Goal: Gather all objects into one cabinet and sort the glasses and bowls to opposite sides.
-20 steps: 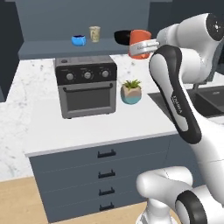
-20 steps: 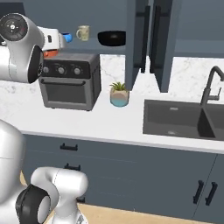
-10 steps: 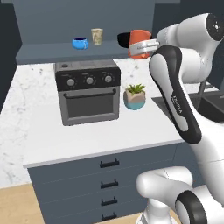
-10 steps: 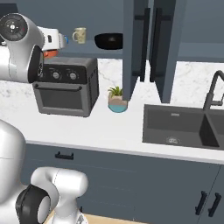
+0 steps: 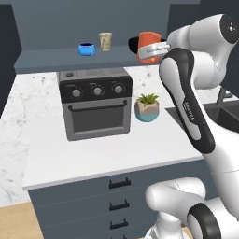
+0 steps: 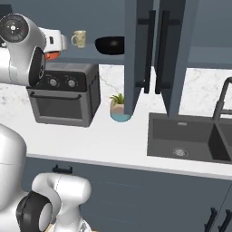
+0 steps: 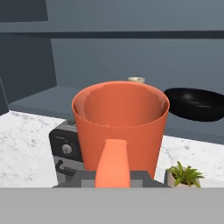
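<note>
Up by the cabinet shelf, the gripper holds the orange cup upright, just above the toaster oven. On the shelf sit the blue bowl, the beige cup beside it, and the black bowl further right. A potted plant stands on the table.

A small black oven with three knobs sits on the white marble worktop. Just beside it stands a green plant in a teal-and-tan pot. A dark sink is set into the worktop, with a black tap behind it. Grey-blue drawers with black handles are below.
</note>
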Controlling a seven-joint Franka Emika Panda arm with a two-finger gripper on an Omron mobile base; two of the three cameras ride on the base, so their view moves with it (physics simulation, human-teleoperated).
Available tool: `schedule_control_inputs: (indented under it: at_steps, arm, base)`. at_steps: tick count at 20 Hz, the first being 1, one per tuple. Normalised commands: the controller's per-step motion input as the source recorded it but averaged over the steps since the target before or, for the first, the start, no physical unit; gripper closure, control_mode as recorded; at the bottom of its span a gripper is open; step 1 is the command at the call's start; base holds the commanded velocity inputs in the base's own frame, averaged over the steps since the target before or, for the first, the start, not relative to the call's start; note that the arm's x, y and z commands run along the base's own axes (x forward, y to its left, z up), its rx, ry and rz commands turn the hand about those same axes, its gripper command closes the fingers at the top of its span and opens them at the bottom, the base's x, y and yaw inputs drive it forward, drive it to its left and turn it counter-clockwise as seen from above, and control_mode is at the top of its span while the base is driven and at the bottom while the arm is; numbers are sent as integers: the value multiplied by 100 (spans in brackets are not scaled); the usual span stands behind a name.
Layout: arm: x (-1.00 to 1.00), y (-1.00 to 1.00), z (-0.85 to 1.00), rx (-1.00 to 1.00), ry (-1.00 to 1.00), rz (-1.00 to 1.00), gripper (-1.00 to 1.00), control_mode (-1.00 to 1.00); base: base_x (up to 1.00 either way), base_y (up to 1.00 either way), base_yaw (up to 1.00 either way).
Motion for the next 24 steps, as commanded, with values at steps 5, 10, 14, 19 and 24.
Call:
schedule_control_inputs:
  at_steps: [5,10,14,19,24]
  arm:
    - [0,0,0,0,0,0,100,100]
    - [0,0,0,0,0,0,100,100]
    - [0,0,0,0,0,0,100,100]
    - [0,0,0,0,0,0,100,100]
    - [0,0,0,0,0,0,100,100]
  base:
    - [36,2,0]
    - [33,2,0]
    - [33,3,0]
    - [33,3,0]
    - [29,5,0]
